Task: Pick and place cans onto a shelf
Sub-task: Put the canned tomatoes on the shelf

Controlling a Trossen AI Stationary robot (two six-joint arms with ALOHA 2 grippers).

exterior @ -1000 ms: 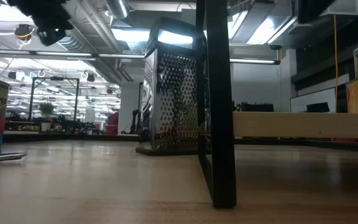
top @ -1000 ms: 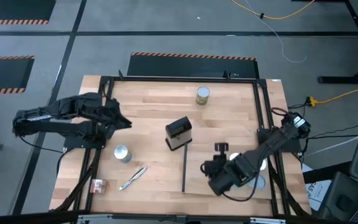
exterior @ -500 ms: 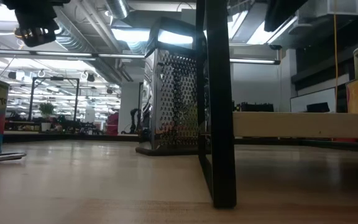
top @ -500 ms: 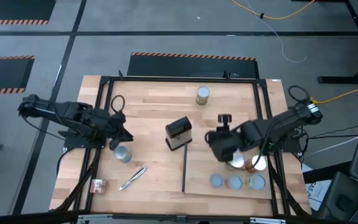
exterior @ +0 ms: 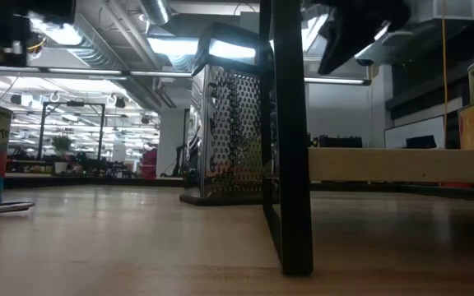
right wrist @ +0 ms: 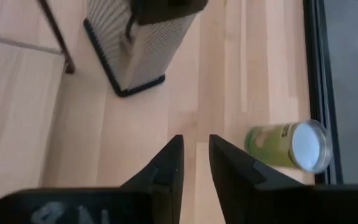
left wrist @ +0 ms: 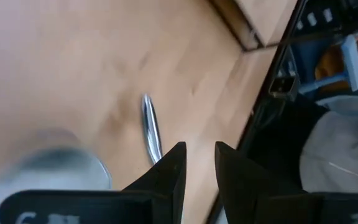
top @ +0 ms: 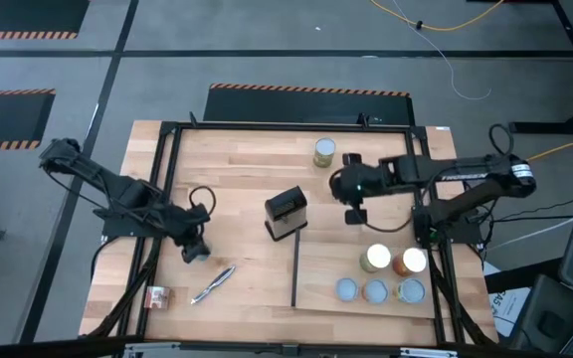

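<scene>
On the slatted wooden tabletop [top: 237, 164] the shelf [top: 326, 261] lay at the right front, a thin black bar [top: 295, 270] along its inner edge, with five cans [top: 376, 258] grouped on it. One green-labelled can [top: 324, 152] stood off the shelf near the far edge — the right gripper [top: 354, 213] hung just beside it, fingers a narrow gap apart and empty. Left gripper [top: 196, 249] was low over a silver-topped can [left wrist: 51, 163], fingers slightly parted, nothing clamped; a silver pen-like tool [top: 213, 283] lay near. A grater-like black box [top: 286, 213] stood mid-table. Beyond — grey floor, hazard-striped mats, yellow cable; low view showed ceiling strip lights.
</scene>
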